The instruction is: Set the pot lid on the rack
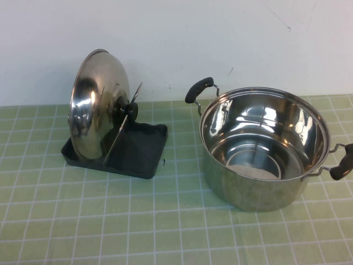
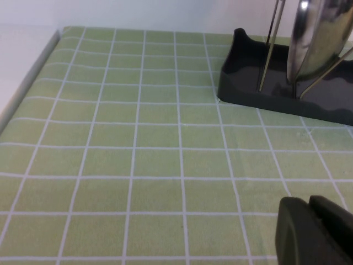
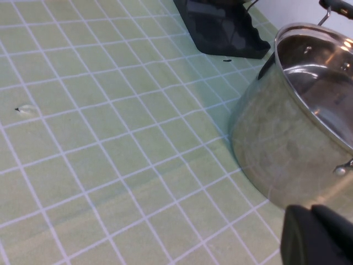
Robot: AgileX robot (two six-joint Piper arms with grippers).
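The shiny steel pot lid point(image 1: 95, 105) with its black knob point(image 1: 128, 110) stands on edge in the dark grey rack point(image 1: 140, 152), leaning between the upright wire loops. Its lower edge also shows in the left wrist view point(image 2: 317, 38), above the rack point(image 2: 248, 83). Neither gripper shows in the high view. My left gripper point(image 2: 311, 229) is shut and empty, well above the mat, apart from the rack. My right gripper point(image 3: 314, 234) is shut and empty, well above the mat, away from the pot.
A deep empty steel pot point(image 1: 263, 146) with two black handles stands at the right; it also shows in the right wrist view point(image 3: 298, 127). A green tiled mat point(image 1: 138, 221) covers the table, with a white wall behind. The mat's side edge point(image 2: 33, 66) shows in the left wrist view.
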